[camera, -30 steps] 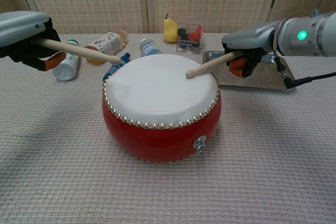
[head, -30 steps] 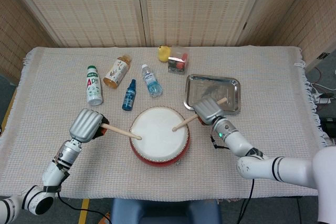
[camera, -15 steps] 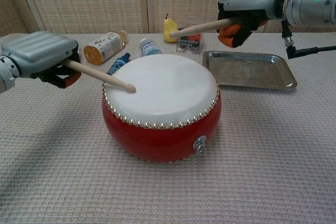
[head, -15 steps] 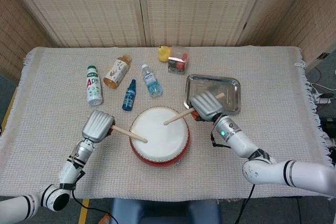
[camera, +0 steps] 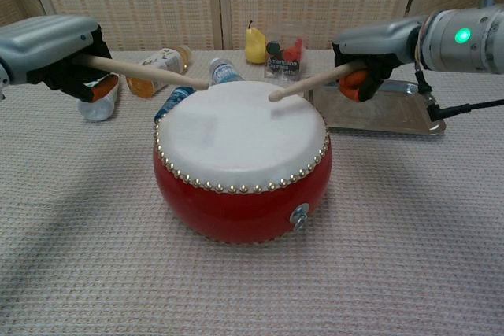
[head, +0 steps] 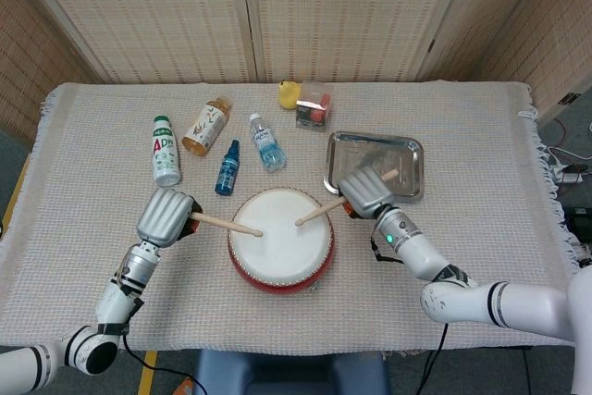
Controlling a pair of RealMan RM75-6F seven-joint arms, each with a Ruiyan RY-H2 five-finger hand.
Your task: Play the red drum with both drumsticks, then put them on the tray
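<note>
The round red drum with a white skin and brass studs (head: 280, 240) sits at the near centre of the cloth-covered table (head: 481, 136). The left hand (head: 166, 217) is clamped on a plain wooden drumstick (head: 227, 224); the stick's long axis runs roughly sideways, tip pointing toward the drum centre. The right hand (head: 367, 193) is clamped on the second wooden drumstick (head: 317, 213), tip pointing left and slightly toward the robot, butt end sticking out behind the hand over the rectangular silver metal tray (head: 407, 151).

Chest view: both stick tips (camera: 276, 94) hang above the skin, not touching it — the head view alone cannot settle this. The left stick (camera: 150, 73) slopes gently down toward its tip; the right stick slopes down leftward from the hand (camera: 370, 57).

Head view only: the tray's full outline just right of and behind the drum, and bottles lying behind-left — a white and green one (head: 165, 149), an amber one (head: 205, 126), a small dark blue one (head: 227, 167), a clear one (head: 266, 141).
</note>
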